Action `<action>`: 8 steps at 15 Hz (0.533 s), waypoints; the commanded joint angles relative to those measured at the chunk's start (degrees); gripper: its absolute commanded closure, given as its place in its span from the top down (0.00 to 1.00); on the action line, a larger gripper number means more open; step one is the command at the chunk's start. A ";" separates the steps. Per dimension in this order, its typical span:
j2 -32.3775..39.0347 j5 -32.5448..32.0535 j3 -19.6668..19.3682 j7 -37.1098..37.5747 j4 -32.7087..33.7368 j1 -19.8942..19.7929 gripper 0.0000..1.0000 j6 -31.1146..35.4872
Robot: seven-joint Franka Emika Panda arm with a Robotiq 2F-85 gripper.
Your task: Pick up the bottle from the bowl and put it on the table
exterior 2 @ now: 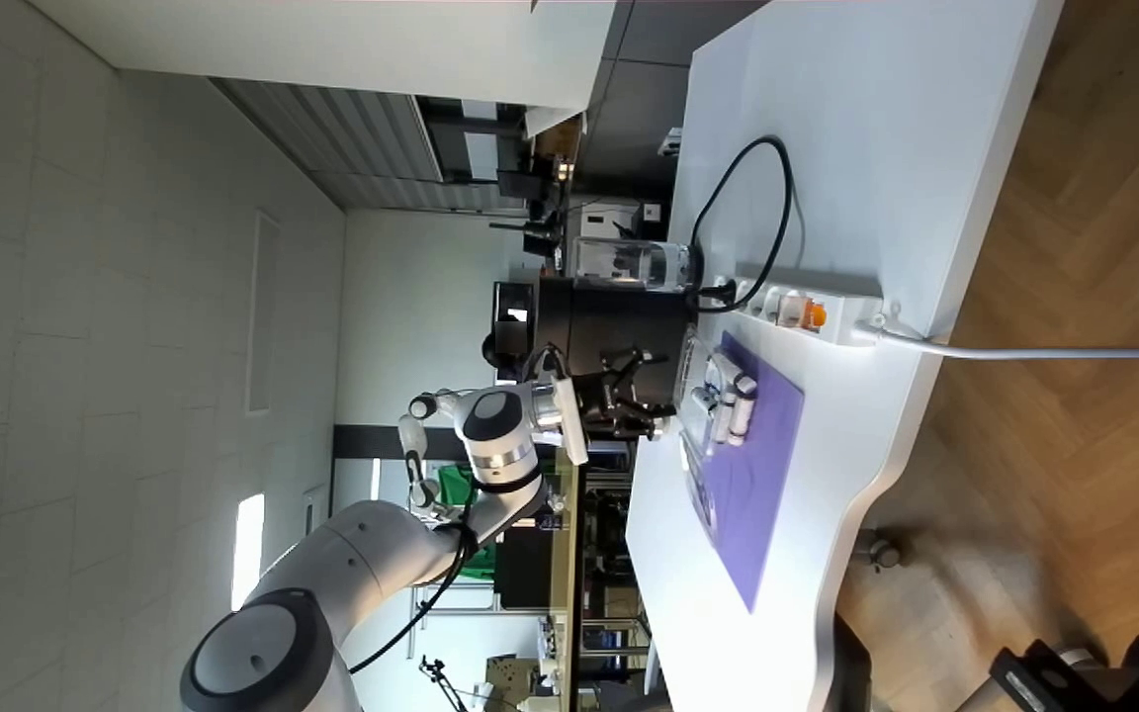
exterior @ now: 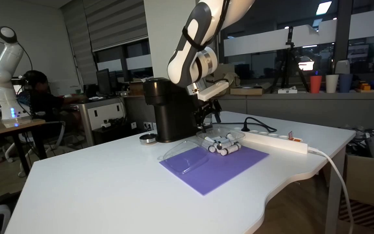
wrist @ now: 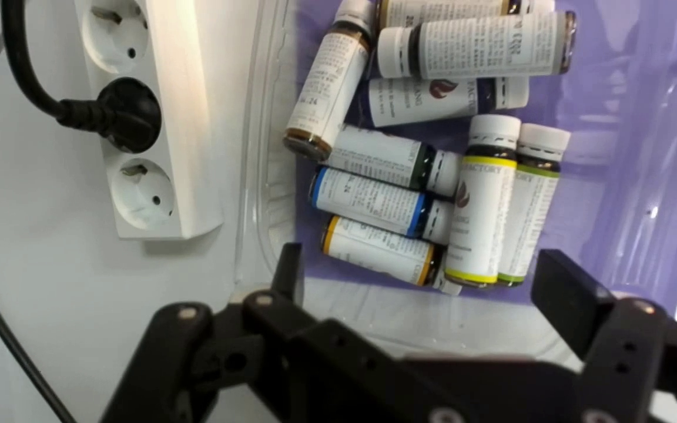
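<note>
Several tiny bottles with white labels and white caps lie in the pale see-through bowl (wrist: 259, 176). In the wrist view, a yellow-banded bottle (wrist: 482, 205) and a blue-banded bottle (wrist: 368, 201) are among them; which one is meant cannot be told. The bottles (exterior: 224, 144) and the bowl (exterior: 218, 131) also show in an exterior view. My gripper (wrist: 419, 261) is open and empty above the bowl's near edge, fingers wide apart. In both exterior views the gripper (exterior: 211, 125) (exterior 2: 663, 391) hangs beside the coffee machine, above the bowl. The white table (exterior: 109, 188) lies below.
A purple mat (exterior: 213, 178) lies under part of the bowl, with a clear open lid (exterior: 187, 159) on it. A white power strip (exterior: 274, 142) with a black plug stands beside the bowl. A black coffee machine (exterior: 175, 110) and a metal ring (exterior: 148, 139) stand behind.
</note>
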 commanded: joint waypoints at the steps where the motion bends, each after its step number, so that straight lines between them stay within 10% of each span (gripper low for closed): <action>1: -1.36 0.45 1.62 -1.46 -2.54 -1.51 1.00 1.30; 8: -0.97 0.40 2.73 -4.45 -5.62 -3.12 1.00 9.06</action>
